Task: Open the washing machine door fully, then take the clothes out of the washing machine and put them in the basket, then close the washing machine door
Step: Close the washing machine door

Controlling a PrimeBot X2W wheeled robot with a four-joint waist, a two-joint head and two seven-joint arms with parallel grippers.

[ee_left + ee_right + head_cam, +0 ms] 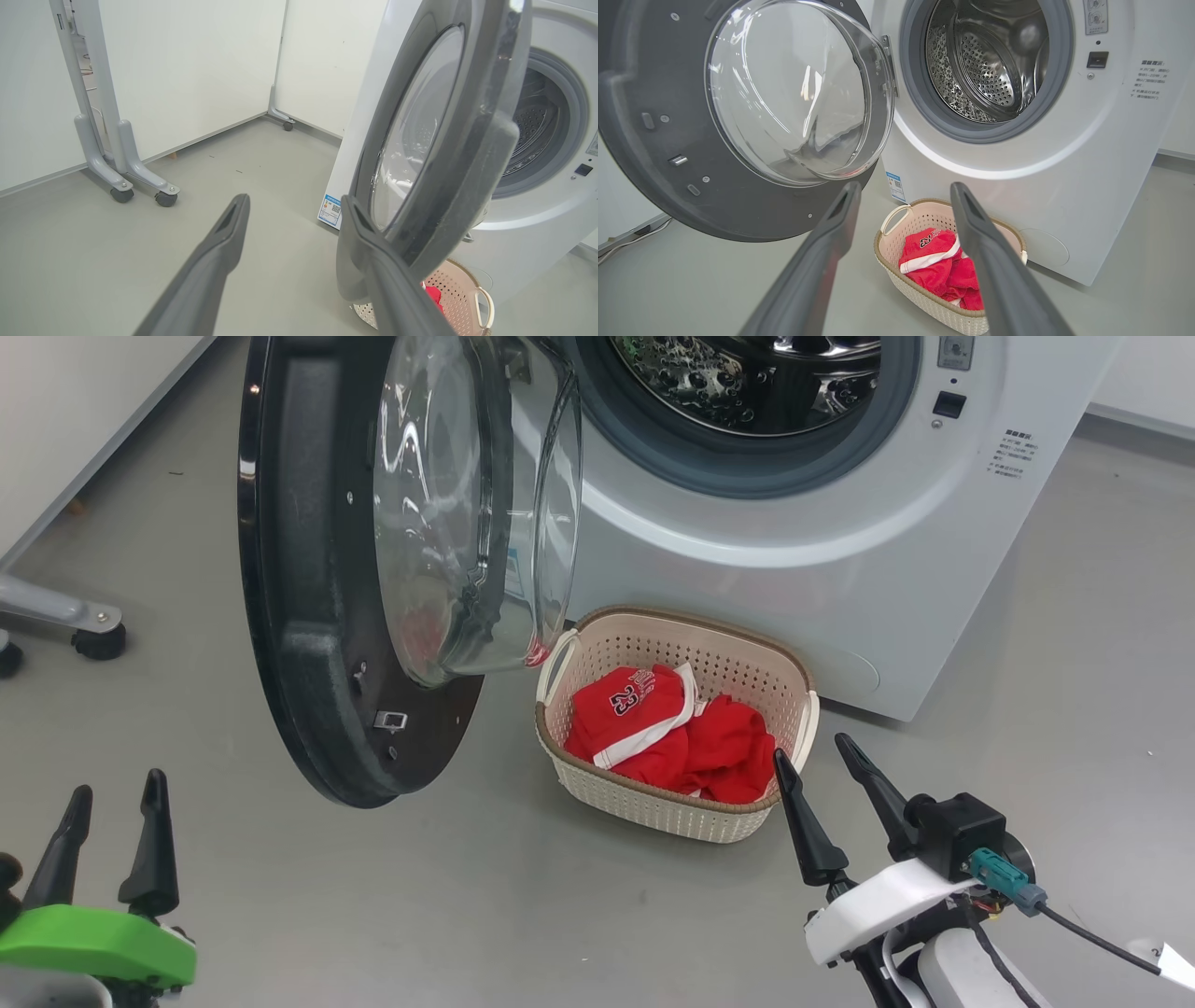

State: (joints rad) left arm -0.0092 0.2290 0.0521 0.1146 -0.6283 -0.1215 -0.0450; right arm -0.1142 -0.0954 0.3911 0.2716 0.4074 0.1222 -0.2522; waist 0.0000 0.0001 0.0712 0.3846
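Red cloth with white trim, the clothes (667, 733), lies heaped in the basket (644, 803), one piece showing a black 23. The basket sits on the grey floor (467, 915) just ahead of the right gripper (810, 748) and a little to its left. Its near rim is close to the fingertips but apart from them. That gripper's two dark fingers are spread wide with nothing between them. In the right wrist view the basket and clothes show through the gap.

Beyond the basket, farther ahead of the right gripper, stands the washing machine (794, 579), its steel drum (747, 383) open to view. The washing machine door (317, 616) hangs swung out, ahead of the left gripper (119, 784) and to its right, its glass bowl bulging toward the right gripper's side.

The left gripper's fingers are likewise parted and hold nothing. In the left wrist view its right finger overlaps the door's black rim. It looks to stand clear of the rim, though that close view leaves this unsure. The head view shows floor between that gripper and the door's lowest edge.
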